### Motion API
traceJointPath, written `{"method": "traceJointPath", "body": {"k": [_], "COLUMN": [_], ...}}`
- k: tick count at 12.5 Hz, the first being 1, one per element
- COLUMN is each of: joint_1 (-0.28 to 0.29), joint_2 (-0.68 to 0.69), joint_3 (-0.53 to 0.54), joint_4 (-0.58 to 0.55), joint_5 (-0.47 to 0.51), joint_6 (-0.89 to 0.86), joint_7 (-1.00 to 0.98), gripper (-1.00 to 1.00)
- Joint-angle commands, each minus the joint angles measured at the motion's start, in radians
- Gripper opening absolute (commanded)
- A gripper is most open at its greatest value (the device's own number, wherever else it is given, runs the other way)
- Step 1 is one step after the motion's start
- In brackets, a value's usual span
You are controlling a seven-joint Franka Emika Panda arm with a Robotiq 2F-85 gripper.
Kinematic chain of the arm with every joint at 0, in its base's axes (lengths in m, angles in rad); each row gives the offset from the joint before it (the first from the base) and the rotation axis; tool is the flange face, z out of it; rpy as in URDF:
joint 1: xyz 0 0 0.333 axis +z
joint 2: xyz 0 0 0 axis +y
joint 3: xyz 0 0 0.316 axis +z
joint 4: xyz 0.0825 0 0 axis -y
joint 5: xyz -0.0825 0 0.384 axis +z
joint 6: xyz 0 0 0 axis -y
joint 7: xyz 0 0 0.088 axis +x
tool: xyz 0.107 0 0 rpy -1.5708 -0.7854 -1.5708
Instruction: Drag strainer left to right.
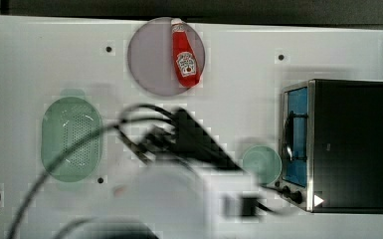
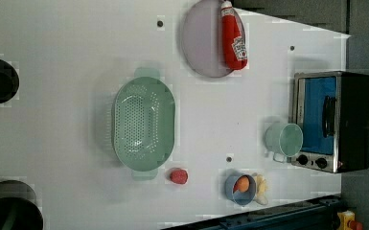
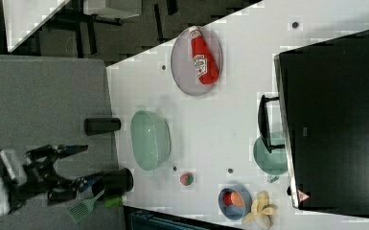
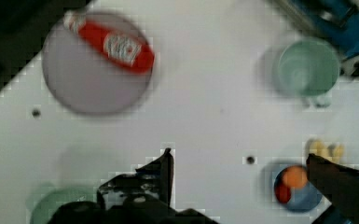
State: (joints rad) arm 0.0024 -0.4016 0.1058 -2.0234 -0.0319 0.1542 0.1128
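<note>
Mint-green plastic, the strainer [image 2: 144,125] sits on the white table [image 2: 76,72] toward the left view's left, well apart from the toaster oven [image 2: 333,120] and mug [image 2: 283,140]. Spread wide, the claw [image 4: 238,163] grasps nothing, hanging above the tabletop.

White tabletop [image 2: 76,38] with small dark holes, grey floor [image 3: 43,91], evenly lit
</note>
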Motion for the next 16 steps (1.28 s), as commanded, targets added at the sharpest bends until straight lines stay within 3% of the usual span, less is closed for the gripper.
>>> {"method": "traceJointPath", "body": {"k": [1,8,13,16], "joint_1": [0.044,0.051,0.065,0.078], "joint_2": [0.109,0.446,0.663,0.772], "joint_3": [0.166,0.44,0.46,0.441], "joint_4": [-0.044,-0.076,-0.165,-0.178], "joint_5": [0.009,0.008,0.003,-0.018], "joint_6": [0.013,0.347,0.663,0.817], "joint_7": [0.292,0.904,1.17,1.214], "gripper": [1.0,1.0,1.0,1.0]}}
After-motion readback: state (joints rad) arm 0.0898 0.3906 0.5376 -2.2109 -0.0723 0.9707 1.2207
